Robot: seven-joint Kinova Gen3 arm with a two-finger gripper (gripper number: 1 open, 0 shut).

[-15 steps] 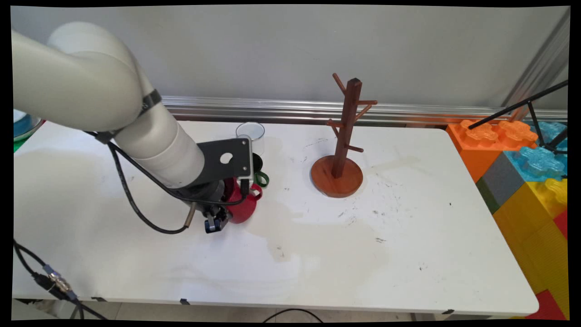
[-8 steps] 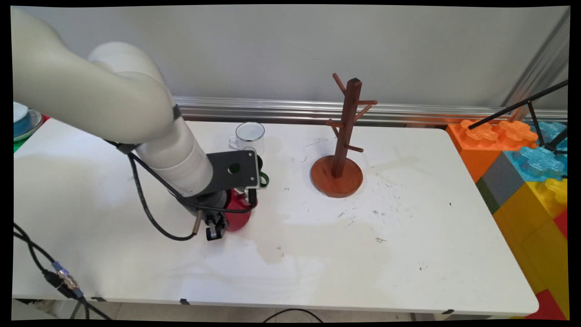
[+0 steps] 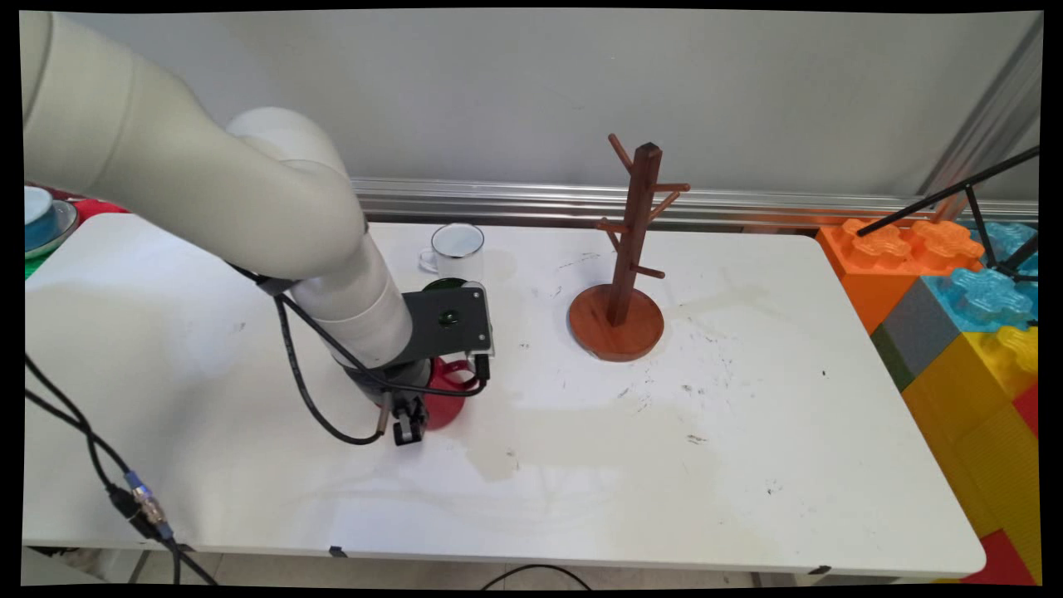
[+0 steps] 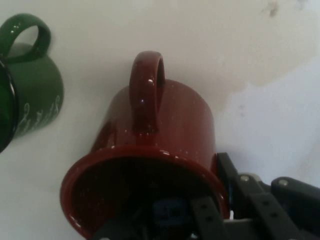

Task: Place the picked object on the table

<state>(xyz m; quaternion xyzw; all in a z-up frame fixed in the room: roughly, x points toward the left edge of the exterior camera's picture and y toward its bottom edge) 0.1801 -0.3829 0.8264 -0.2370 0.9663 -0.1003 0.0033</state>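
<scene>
A dark red mug [image 4: 165,120] fills the hand view, its handle pointing up in the picture and its mouth toward the camera. My gripper [image 4: 220,197] is shut on the red mug's rim, with one finger inside the mouth and the other outside the wall at the right. In the main view the red mug [image 3: 447,403] sits low over the table under the wrist, and the gripper [image 3: 413,422] is at its left side. A green mug [image 4: 35,95] stands just beyond it, mostly hidden behind the black wrist plate in the main view [image 3: 444,285].
A white enamel mug [image 3: 457,249] stands behind the green one. A wooden mug tree [image 3: 629,249] with several pegs rises to the right. Big coloured blocks [image 3: 955,291] sit past the table's right edge. Black cables [image 3: 315,399] hang from the arm.
The arm has come down a little, and the wrist has turned. The red mug has shifted slightly with the gripper, and the white mug behind is now uncovered.
</scene>
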